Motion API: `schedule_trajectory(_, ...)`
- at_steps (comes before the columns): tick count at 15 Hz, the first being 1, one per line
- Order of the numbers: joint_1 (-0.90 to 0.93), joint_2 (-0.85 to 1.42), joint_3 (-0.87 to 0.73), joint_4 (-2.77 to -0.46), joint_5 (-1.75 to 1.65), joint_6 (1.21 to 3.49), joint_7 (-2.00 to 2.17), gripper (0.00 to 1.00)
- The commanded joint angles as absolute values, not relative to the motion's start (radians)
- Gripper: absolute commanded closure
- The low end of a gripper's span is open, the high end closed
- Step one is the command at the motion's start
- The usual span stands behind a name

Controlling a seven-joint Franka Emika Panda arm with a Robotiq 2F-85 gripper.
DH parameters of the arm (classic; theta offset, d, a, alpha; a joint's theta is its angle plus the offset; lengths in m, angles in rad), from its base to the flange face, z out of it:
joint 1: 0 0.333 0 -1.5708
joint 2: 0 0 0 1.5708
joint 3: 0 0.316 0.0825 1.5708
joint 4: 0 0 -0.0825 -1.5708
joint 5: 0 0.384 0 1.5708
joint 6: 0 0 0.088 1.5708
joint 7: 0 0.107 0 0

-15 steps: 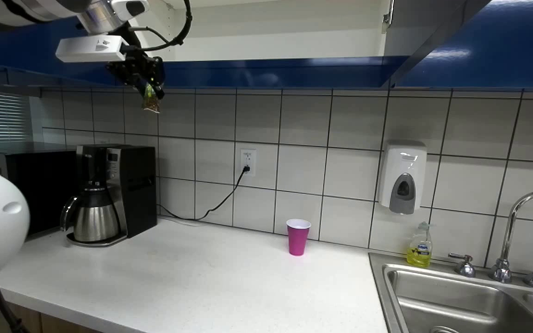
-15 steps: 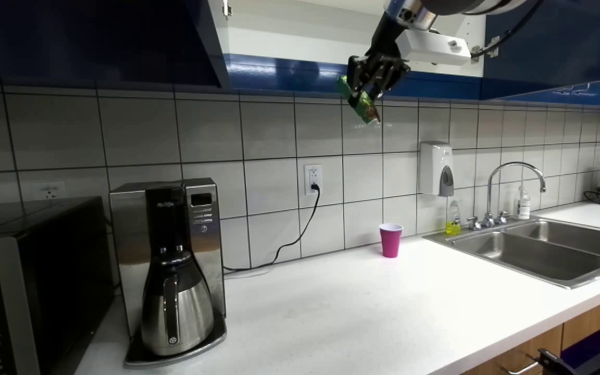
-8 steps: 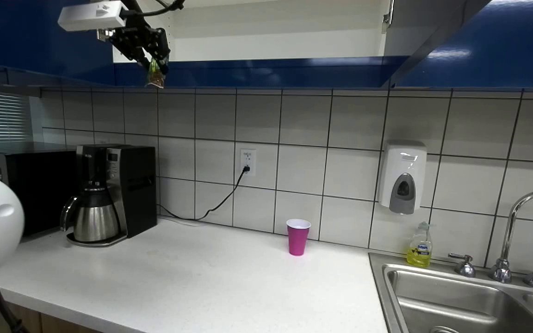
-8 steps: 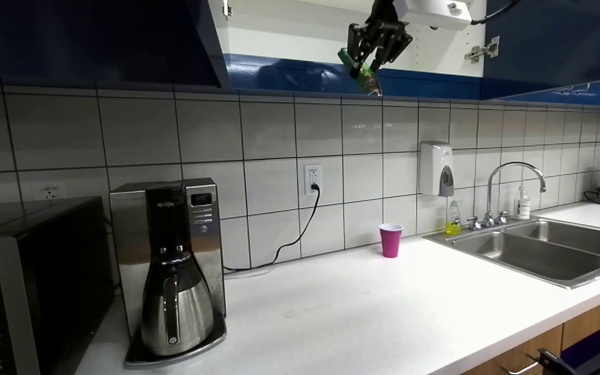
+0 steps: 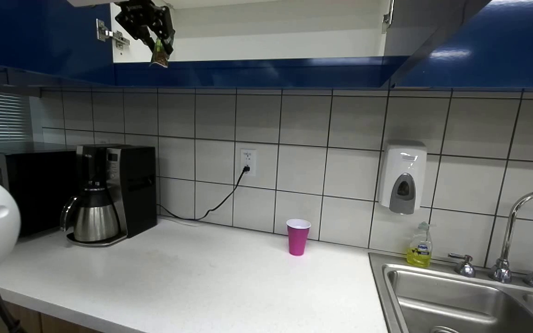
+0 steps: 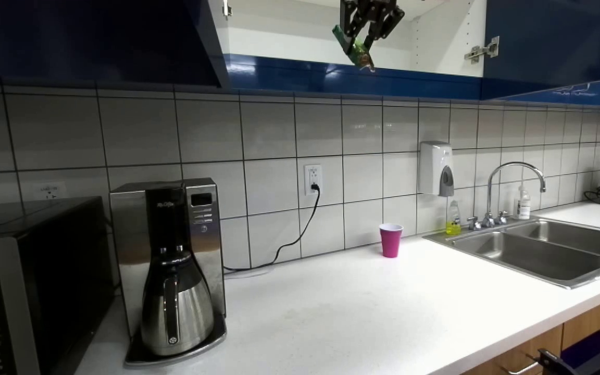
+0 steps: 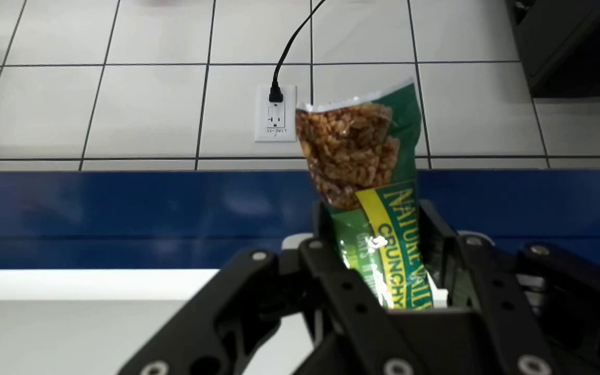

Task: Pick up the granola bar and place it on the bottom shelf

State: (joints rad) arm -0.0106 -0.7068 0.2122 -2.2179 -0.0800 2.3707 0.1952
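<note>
- Granola bar, a small flat packet in shiny green and brown wrapping [image 7: 375,195], hangs tilted in mid-air, higher than a second ago; the lift looks well along.
- White-lined wall cabinet [image 5: 275,46] stands open behind it; the flat white bottom shelf [image 7: 86,285], seemingly the bright strip in the wrist view, is the goal.
- Glossy dark blue trim [image 5: 266,73] backs the bar's lower tip in both exterior views, so more height probably comes before moving inward.
- Black two-fingered gripper [image 6: 358,47] clenches the bar; picking up looks done, placing remains.
- White-tiled wall [image 5: 303,118] backs a white countertop [image 6: 331,312] below.
- Double stainless steel sink [image 6: 539,258] sits in it.
- Black and steel coffee maker [image 6: 167,224] stands on it.
- Pink tapered cup [image 5: 297,238] stands upright near the wall.
</note>
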Motion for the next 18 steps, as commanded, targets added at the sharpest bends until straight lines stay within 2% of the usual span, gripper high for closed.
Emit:
schedule_trajectory(1,-0.05,-0.615,0.232,-2.086,-0.113,2.312,0.236,0.82)
schedule_trajectory(18,-0.035,-0.296,0.214,-1.708,-0.154,2.18,0.302,0.82)
